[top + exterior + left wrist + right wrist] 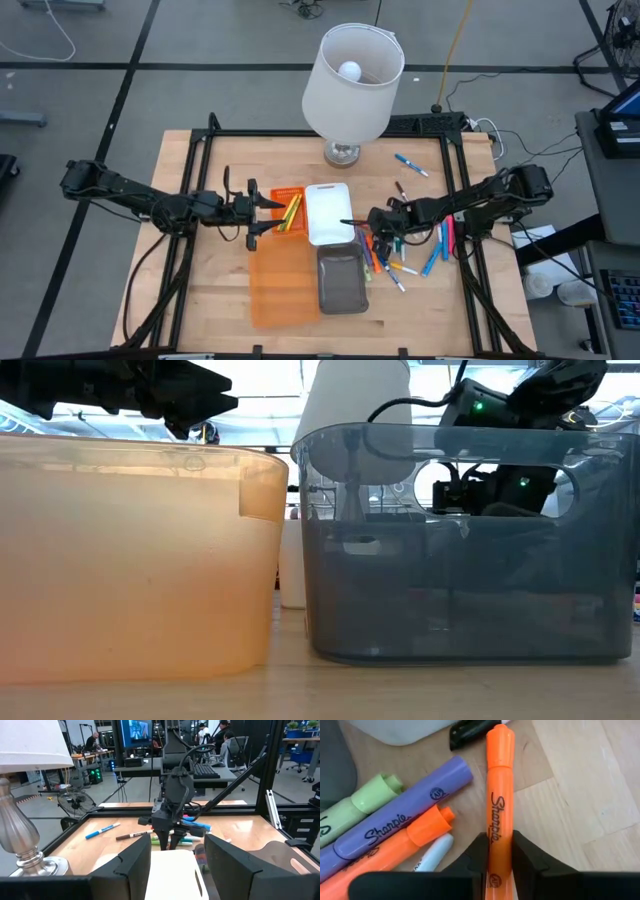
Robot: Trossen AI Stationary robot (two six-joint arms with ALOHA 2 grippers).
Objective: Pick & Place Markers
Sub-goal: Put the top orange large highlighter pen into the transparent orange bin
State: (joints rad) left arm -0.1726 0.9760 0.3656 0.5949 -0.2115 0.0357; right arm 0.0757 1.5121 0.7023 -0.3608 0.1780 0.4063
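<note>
Markers (405, 262) lie scattered on the table (200, 300) right of the grey tray (341, 280), around the right gripper (375, 222). Only the right wrist view shows what it clamps: an orange Sharpie highlighter (499, 815) pinched between its fingers (475, 855), beside purple (405, 822) and green (355, 810) highlighters. The high view shows the left gripper (268, 214) spread open over the small orange tray (288, 208), which holds markers, next to the white tray (328, 212). The low view shows mostly tray walls
</note>
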